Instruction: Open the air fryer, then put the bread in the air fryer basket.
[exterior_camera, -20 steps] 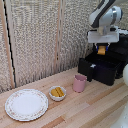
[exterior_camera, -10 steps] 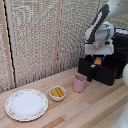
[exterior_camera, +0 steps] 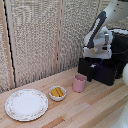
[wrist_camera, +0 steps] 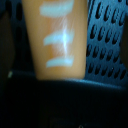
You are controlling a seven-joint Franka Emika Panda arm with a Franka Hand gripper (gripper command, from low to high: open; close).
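Hovering over the open air fryer basket (exterior_camera: 100,70), the end effector (exterior_camera: 97,60) has released the bread (wrist_camera: 55,37), an orange piece lying against the basket's perforated black floor. At the fryer's 8 o'clock, a pink cup (exterior_camera: 79,83) stands on the table (exterior_camera: 90,107).

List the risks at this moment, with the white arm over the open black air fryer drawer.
1. In the wrist view the golden-orange oblong bread fills the frame over the perforated black basket floor; the gripper has just released it, so it could snag on the fingers as they lift.
2. The white gripper block hangs close above the black drawer, so descending further could hit its rim.
3. The pink cup stands just beside the drawer; a wide retreat might topple it.
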